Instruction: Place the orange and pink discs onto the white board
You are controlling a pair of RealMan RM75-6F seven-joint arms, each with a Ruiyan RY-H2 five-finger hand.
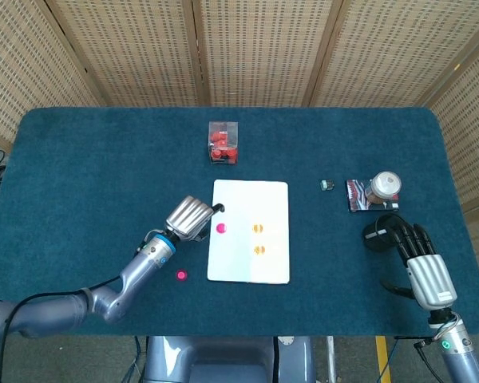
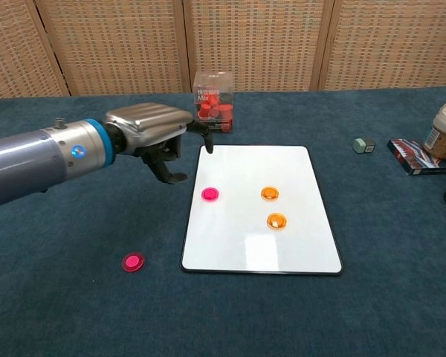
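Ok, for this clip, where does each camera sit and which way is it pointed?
Head view: high above the near edge, looking steeply down on the whole table; shows the left hand and right hand.
Chest view: low at the near edge, looking across toward the wicker screens; shows only the left hand and forearm.
Shared: the white board with two orange discs and one pink disc.

A glossy white board (image 2: 262, 245) lies on matt blue cloth (image 2: 74, 312); woven cane screens (image 2: 111, 44) stand behind.
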